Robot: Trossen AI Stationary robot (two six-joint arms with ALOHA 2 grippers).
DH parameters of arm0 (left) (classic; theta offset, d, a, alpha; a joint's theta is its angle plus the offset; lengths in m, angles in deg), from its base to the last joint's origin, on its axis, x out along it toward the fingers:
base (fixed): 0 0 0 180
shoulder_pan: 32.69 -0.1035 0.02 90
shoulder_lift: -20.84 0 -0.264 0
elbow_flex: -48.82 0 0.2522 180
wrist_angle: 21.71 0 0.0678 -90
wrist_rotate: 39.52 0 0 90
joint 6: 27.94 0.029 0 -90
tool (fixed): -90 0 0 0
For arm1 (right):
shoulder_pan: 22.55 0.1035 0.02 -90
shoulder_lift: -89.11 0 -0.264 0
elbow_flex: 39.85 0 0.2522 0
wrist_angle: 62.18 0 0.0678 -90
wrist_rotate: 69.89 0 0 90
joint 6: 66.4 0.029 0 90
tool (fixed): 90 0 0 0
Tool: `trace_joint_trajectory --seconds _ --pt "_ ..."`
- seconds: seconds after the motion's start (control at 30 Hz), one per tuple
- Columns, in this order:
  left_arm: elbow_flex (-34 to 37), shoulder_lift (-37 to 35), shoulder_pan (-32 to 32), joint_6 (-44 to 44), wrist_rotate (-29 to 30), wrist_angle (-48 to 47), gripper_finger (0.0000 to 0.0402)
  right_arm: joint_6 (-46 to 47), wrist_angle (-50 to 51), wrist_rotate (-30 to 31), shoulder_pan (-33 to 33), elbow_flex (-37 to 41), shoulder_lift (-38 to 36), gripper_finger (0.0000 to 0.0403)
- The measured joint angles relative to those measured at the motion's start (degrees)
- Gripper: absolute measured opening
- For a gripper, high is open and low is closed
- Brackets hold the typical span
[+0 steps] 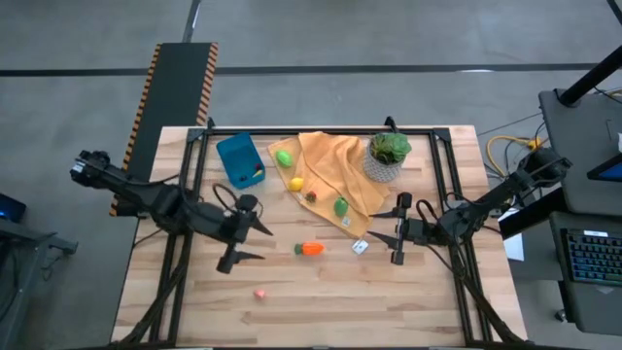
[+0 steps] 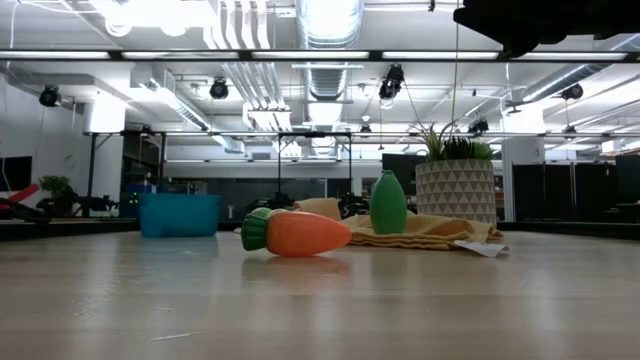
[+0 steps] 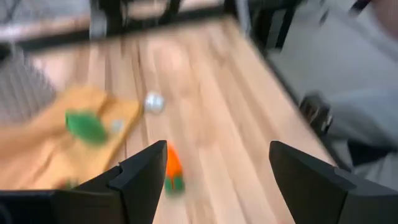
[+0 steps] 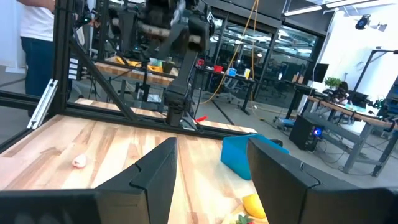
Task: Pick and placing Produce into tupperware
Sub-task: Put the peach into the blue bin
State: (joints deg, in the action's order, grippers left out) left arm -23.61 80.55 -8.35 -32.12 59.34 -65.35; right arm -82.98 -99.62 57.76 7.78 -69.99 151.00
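Note:
The blue tupperware (image 1: 240, 160) stands on the table's far left part, beside the orange-yellow cloth (image 1: 330, 180). On the cloth lie a green piece (image 1: 284, 157), a yellow one (image 1: 296, 184), a small red one (image 1: 311, 195) and another green one (image 1: 341, 206). An orange carrot (image 1: 310, 249) with a green end lies on its side on the bare wood, and a tiny pink piece (image 1: 259, 294) lies nearer. My left gripper (image 1: 264, 243) hovers open just left of the carrot (image 3: 173, 168). My right gripper (image 1: 373, 224) hovers open at the cloth's right corner.
A leafy plant in a pale patterned pot (image 1: 387, 156) stands at the cloth's far right corner. A small pale object (image 1: 360, 247) lies right of the carrot. Black frame rails run along the table's left, right and far edges. Bare wood stretches along the near side.

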Motion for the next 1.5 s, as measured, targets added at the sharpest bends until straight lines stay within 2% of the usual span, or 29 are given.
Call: trace_joint_trajectory --seconds 0.2,0.33,0.43,0.77,1.07,1.37,1.5 --pt "0.1 4.0 3.9 -7.1 1.7 -8.8 0.0267 0.0 0.0 0.0 0.0 0.0 0.0 0.0187" --pt "0.2 8.2 6.0 -8.6 2.4 -12.4 0.0267 0.0 0.0 0.0 0.0 0.0 0.0 0.0187" --pt "0.2 12.0 6.9 -8.0 5.1 -13.3 0.0267 0.0 0.0 0.0 0.0 0.0 0.0 0.0187" --pt "0.5 24.1 10.1 -8.7 4.9 -13.2 0.0267 0.0 0.4 0.0 0.0 0.0 0.0 0.0187" --pt "0.9 31.0 12.9 -15.0 0.2 -12.0 0.0267 0.0 0.4 0.0 0.0 0.0 0.0 0.0187" --pt "0.9 33.7 13.4 -20.5 -6.8 -7.5 0.0267 0.0 0.4 0.0 0.0 0.0 0.0 0.0187" --pt "0.9 34.4 13.5 -21.2 -7.6 -5.1 0.0267 0.0 0.4 0.0 0.0 0.0 0.0 0.0187"
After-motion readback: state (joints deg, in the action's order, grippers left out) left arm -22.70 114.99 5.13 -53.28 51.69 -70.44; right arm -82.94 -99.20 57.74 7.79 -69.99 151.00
